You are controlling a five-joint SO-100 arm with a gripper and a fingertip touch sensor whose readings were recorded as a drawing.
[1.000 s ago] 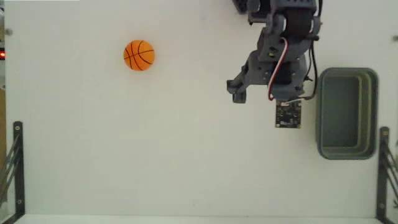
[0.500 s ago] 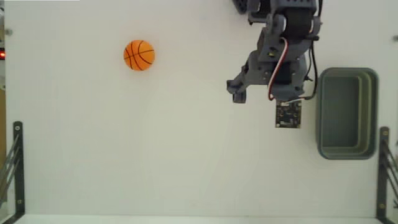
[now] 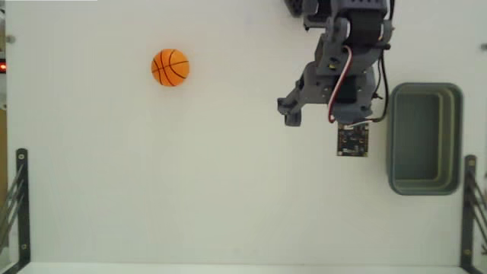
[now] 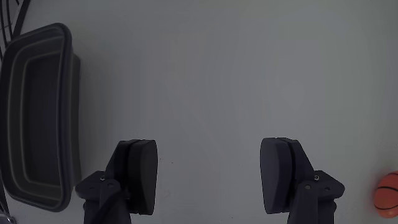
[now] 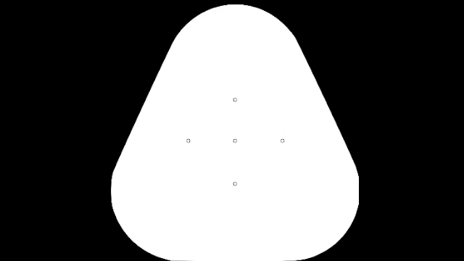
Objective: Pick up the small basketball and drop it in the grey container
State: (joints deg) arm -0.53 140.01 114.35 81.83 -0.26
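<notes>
Nothing has shifted over the last second: the ball [image 3: 170,68] sits upper left on the counter [image 3: 190,190], the tool [image 4: 208,174] hangs spread and empty beside the bin [image 3: 424,138], so pickup hasn't begun.

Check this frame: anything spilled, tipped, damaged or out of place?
Nothing stands out. The small basketball sits alone on the white table, intact. The grey container stands upright and looks empty. The gripper is open with nothing between its fingers, between ball and bin in the fixed view.
</notes>
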